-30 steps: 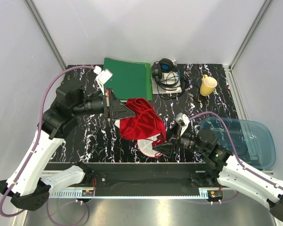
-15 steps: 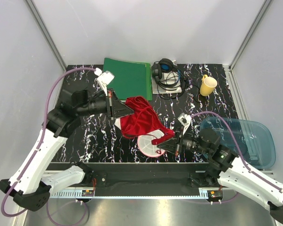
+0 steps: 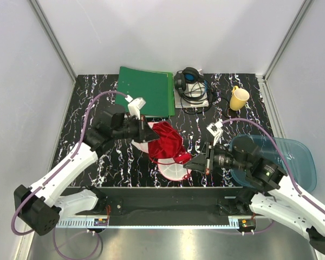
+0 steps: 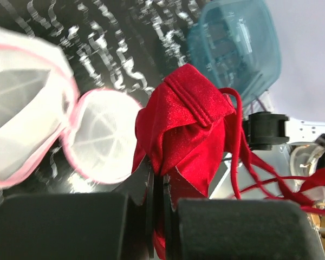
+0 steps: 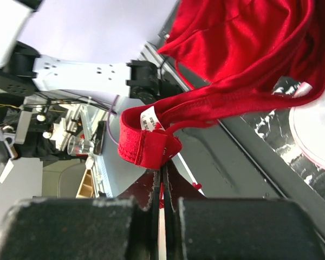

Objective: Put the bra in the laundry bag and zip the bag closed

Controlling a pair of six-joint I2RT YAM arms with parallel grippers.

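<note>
The red bra (image 3: pixel 165 142) hangs bunched between both grippers, over the black marbled table. My left gripper (image 3: pixel 148 134) is shut on the bra's fabric (image 4: pixel 187 119) from the left, the cloth pinched between the jaws of the left gripper (image 4: pixel 160 176). My right gripper (image 3: pixel 192 162) is shut on the bra's band end (image 5: pixel 146 143), which sits folded at the tips of the right gripper (image 5: pixel 162 173). The laundry bag (image 3: pixel 173 169), white mesh with pink trim, lies flat on the table under the bra. Its round face (image 4: pixel 105 135) shows in the left wrist view, and its edge (image 5: pixel 314 135) in the right wrist view.
A translucent blue tray (image 3: pixel 292 160) sits at the right, under the right arm. A green folder (image 3: pixel 146 89), headphones on a stack (image 3: pixel 190 84) and a yellow mug (image 3: pixel 239 98) stand along the back.
The right gripper closed on the bra's band end and rose a little. The left arm carried the bra right and nearer, bunching it over the bag.
</note>
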